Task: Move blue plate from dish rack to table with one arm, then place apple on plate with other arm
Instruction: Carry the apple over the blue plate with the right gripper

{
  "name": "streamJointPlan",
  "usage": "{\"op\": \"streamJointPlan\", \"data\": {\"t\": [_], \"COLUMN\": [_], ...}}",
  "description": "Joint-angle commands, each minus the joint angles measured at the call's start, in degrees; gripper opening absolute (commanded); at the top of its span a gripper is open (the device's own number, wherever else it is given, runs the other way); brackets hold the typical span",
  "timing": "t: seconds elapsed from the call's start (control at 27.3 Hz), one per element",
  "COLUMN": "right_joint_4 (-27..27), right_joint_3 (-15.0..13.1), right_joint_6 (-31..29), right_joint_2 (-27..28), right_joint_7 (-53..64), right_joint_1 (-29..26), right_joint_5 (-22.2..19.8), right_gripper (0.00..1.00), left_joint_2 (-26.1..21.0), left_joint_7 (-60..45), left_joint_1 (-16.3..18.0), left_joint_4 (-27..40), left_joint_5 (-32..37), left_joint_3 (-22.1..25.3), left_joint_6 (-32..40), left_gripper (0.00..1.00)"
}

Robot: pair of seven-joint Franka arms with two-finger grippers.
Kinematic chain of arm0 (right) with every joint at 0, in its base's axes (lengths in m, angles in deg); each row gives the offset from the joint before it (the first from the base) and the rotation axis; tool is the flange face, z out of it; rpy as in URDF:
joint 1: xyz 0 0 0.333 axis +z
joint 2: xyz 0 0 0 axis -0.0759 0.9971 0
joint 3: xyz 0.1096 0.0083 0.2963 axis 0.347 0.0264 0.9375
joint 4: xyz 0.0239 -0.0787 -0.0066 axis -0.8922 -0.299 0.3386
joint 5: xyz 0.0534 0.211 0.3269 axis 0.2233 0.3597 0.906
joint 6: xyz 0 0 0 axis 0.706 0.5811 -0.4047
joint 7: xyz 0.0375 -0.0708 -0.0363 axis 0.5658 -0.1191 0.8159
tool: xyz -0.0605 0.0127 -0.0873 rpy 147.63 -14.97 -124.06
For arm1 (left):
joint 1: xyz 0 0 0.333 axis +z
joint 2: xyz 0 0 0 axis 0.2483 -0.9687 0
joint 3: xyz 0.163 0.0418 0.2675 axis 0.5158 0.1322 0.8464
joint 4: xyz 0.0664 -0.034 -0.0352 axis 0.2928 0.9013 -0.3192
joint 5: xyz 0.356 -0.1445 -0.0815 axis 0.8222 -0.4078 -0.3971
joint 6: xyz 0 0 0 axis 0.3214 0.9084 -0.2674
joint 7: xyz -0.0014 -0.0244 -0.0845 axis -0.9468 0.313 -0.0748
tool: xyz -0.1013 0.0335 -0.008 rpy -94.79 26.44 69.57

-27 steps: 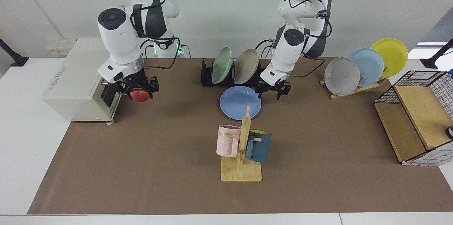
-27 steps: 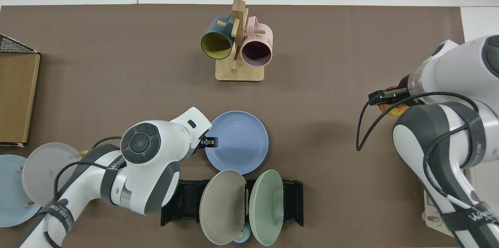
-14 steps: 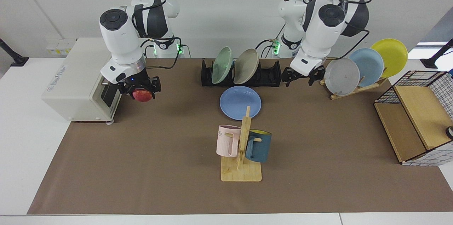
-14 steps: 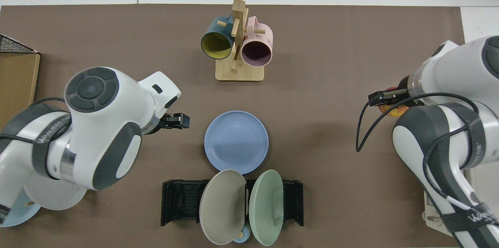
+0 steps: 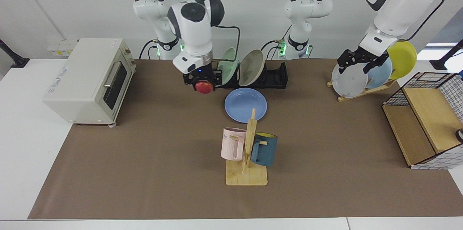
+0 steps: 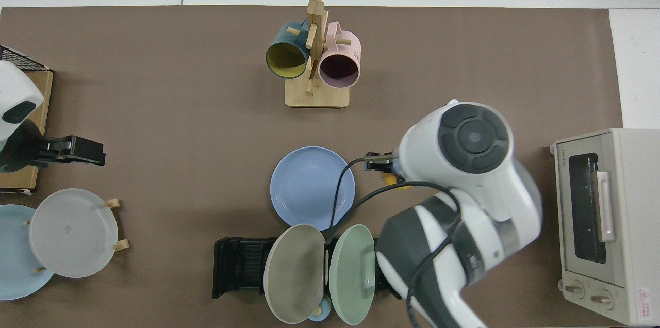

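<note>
**Blue plate flat on table, apple held beside it**

The round periwinkle-blue plate (image 5: pixel 245 105) lay on the brown-matted table (image 5: pixel 144 157), just before the black slotted dish rack (image 5: pixel 275 76). Right gripper (image 5: pixel 202 82) was clamped on the small red apple (image 5: pixel 204 86), near the plate. Left gripper (image 5: pixel 360 63), fingers apart, hung in front of the wooden plate stand (image 5: pixel 361 90).

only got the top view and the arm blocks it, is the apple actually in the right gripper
observer: yes, the facing view shows the red apple clamped in the right gripper, jaws shut on it.
operator: over the plate yet
observer: no, it looks raised off the table, beside the blue plate on the toaster oven side.
operator: left arm clear
observer: the left gripper waits empty, jaws open, raised before the grey plate.
</note>
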Motion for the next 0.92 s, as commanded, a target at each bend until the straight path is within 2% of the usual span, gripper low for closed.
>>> {"op": "streamJointPlan", "data": {"t": [0.0, 0.11, 0.29, 0.62, 0.88], "right_joint_4": [2.1, 3.4, 3.2, 2.1, 0.2], "right_joint_3": [-0.4, -0.4, -0.7, -0.6, -0.9], "right_joint_6": [-3.4, -4.2, -8.7, -16.2, -19.4], "right_joint_2": [4.5, 6.6, 11.3, 17.2, 18.6], "right_joint_7": [-9.9, -14.5, -20.2, -23.0, -23.8], "right_joint_1": [6.3, 9.0, 13.5, 14.1, 15.1], "right_joint_5": [0.6, 0.6, -0.7, -1.6, -2.5], "right_gripper": [0.00, 0.00, 0.00, 0.00, 0.00], "left_joint_2": [0.2, 0.3, 0.3, 0.3, 0.3], "left_joint_7": [0.1, -0.2, -0.4, -0.5, -0.5], "left_joint_1": [-0.2, -0.4, -0.4, -0.5, -0.5], "left_joint_4": [0.3, 0.4, 0.4, 0.4, 0.4], "left_joint_5": [0.1, 0.1, 0.1, 0.2, 0.2], "left_joint_3": [-0.3, -0.5, -0.5, -0.5, -0.5], "left_joint_6": [0.5, 0.4, 0.8, 0.9, 0.9], "left_gripper": [1.00, 1.00, 1.00, 1.00, 1.00]}}
